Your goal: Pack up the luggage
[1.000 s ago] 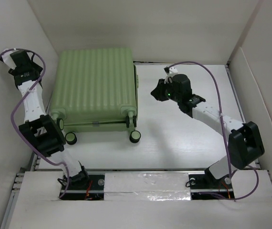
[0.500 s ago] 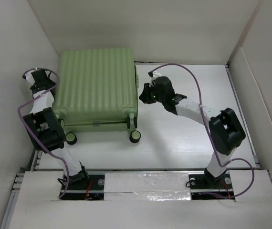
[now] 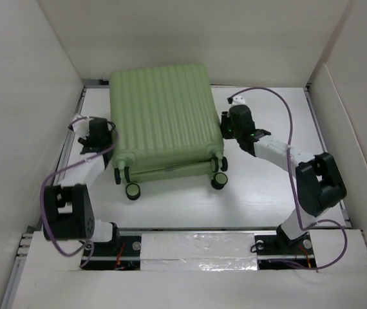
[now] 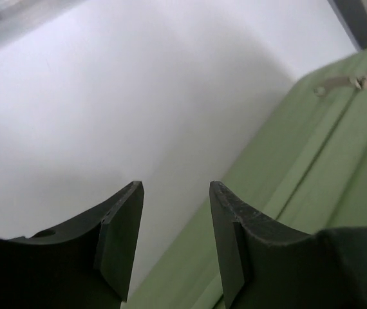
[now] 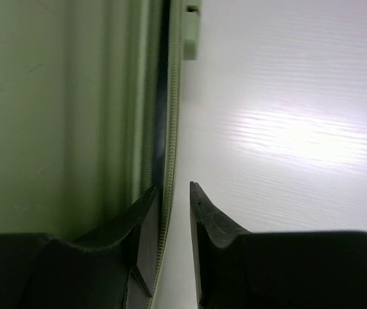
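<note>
The luggage (image 3: 164, 116) is a light-green ribbed suitcase, closed and lying flat, with its black wheels (image 3: 132, 190) toward me. My left gripper (image 3: 106, 134) is at its left side. In the left wrist view the gripper (image 4: 174, 193) is open and empty, with the green shell (image 4: 312, 167) just to the right of it. My right gripper (image 3: 225, 125) is at the suitcase's right side. In the right wrist view the gripper (image 5: 174, 190) has its jaws a narrow gap apart, alongside the zipper seam (image 5: 170, 109), and holds nothing.
White walls close in the table (image 3: 261, 193) on the left, back and right. A zipper pull (image 4: 341, 82) shows on the suitcase's side. A second wheel (image 3: 219, 181) stands near my right arm's forearm.
The suitcase has slid to the right and turned slightly. My left gripper has come down and right to its left side. My right gripper has moved right and stays by its right side.
</note>
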### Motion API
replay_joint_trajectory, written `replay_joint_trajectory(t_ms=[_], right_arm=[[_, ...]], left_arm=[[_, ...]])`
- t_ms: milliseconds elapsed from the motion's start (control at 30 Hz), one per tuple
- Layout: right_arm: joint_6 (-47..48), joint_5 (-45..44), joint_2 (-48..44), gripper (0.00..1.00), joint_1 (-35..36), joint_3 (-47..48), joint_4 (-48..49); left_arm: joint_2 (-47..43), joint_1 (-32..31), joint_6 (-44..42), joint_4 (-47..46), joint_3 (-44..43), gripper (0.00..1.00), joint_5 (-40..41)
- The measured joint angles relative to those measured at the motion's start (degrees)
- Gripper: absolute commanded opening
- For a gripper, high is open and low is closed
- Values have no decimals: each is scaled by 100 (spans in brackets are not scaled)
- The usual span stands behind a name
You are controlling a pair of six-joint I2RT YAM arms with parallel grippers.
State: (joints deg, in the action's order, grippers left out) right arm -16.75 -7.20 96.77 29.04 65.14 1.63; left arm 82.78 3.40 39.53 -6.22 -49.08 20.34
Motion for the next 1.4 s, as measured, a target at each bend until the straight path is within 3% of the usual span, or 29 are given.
replay_joint_trajectory(t_ms=[200,300,400,433,467,533,567,633,767,867,1033,1200,1400], right_arm=[[531,57,-374,31,-901,-59,-686],[693,389,31,24,-1318,649,-1121],[798,396,232,24,-1572,1172,-1099],[789,400,155,26,-1670,1263,-1038],[763,409,9,43,-1751,1290,-970],[658,420,-516,57,-1834,1239,-979],[592,365,-894,63,-1847,1158,-951],[428,514,-1869,63,-1665,804,-791],[210,710,-3836,17,-704,-389,-407],[-4,675,-4876,3,-164,-1425,-481],[-348,439,-5475,3,385,-2557,-1591],[-702,352,-5370,10,586,-2848,-2175],[-837,48,-4850,13,334,-2876,-2179]], left_arm=[[-2048,-1976,1196,-90,1934,43,1191],[-2566,-2938,1429,479,2096,46,1845],[-3005,-3783,1270,1427,1895,52,2291],[-3158,-4009,1185,1637,1786,55,2341],[-3329,-4175,1084,1685,1663,56,2376],[-3692,-4299,800,1534,1408,59,2483],[-3853,-4269,675,1412,1303,60,2603],[-3980,-4019,529,745,1082,61,2500],[-3462,-2793,400,-374,396,60,1864],[-2557,-1611,442,-920,-247,59,1073],[-339,-417,415,-981,-1873,60,-127],[2186,-201,-94,-472,-4310,62,-1167],[3624,-105,-332,-201,-4798,63,-2293]])
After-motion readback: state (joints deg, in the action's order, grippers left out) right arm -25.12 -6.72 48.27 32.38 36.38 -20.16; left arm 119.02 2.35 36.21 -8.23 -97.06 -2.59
